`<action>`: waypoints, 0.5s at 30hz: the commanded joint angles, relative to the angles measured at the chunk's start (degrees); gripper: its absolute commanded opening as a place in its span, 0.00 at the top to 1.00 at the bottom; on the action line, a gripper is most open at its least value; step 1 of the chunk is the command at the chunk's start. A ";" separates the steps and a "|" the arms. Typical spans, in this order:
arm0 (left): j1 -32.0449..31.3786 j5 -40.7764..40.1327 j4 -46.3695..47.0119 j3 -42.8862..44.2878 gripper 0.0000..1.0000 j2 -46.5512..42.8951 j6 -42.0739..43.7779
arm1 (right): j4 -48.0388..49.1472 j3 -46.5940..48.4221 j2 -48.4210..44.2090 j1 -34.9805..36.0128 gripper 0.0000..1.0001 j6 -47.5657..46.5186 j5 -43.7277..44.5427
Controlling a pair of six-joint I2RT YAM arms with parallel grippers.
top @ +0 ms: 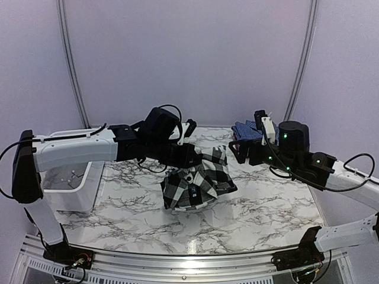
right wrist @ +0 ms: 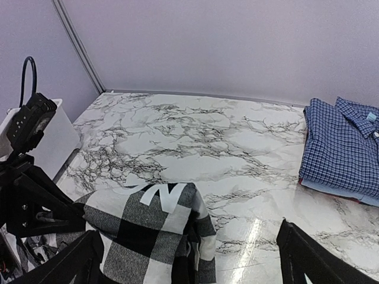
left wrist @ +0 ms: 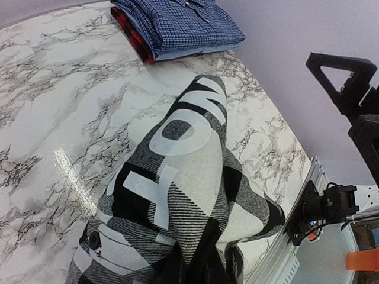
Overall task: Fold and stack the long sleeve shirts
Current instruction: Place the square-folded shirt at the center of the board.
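**Black-and-white buffalo-check shirt (top: 198, 184) hangs from the clenched left pincer**

The left pincer (top: 199, 157) is clenched on the top of the buffalo-check shirt, a bunched cloth garment with white block lettering. The shirt hangs over the middle of the marble-patterned surface (top: 118, 207), and its lower folds appear to rest there. The left arm reaches from the near left corner, its forearm roughly level and its wrist over the centre. It passes above a white plastic bin (top: 71, 186) at the left edge.

The right arm is bent at the elbow along the right edge, with its forearm pointing left. The right pincer (top: 238, 151) is released, its fingers spread wide and grasping nothing. It hovers above the surface, facing the hanging shirt but apart from it.

A blue fine-checked collared shirt (top: 246, 130) lies folded at the far right corner. A red-and-black cloth edge (left wrist: 133, 35) shows beneath it.
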 commanded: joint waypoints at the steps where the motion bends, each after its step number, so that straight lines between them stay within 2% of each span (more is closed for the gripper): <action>1: -0.71 -3.02 3.23 5.11 1.00 -1.67 4.81 | -1.18 0.11 -1.02 -0.13 0.01 -1.36 -1.22; 4: 0.01 -9.35 -3.37 12.38 1.00 -0.26 10.90 | -2.61 1.28 -0.89 -0.12 0.01 -1.55 -0.09; 6: 0.97 -10.70 -5.24 14.80 1.00 0.22 13.14 | -3.19 2.06 -0.78 -0.11 0.02 -1.55 -0.08; 10: 1.25 -4.19 -6.55 17.00 1.00 0.73 14.23 | -4.28 2.30 -0.92 -0.13 0.02 -1.66 0.93; 15: -1.09 3.86 -6.02 17.83 1.00 2.74 12.98 | -6.83 2.70 -1.58 -0.24 0.02 -0.82 7.43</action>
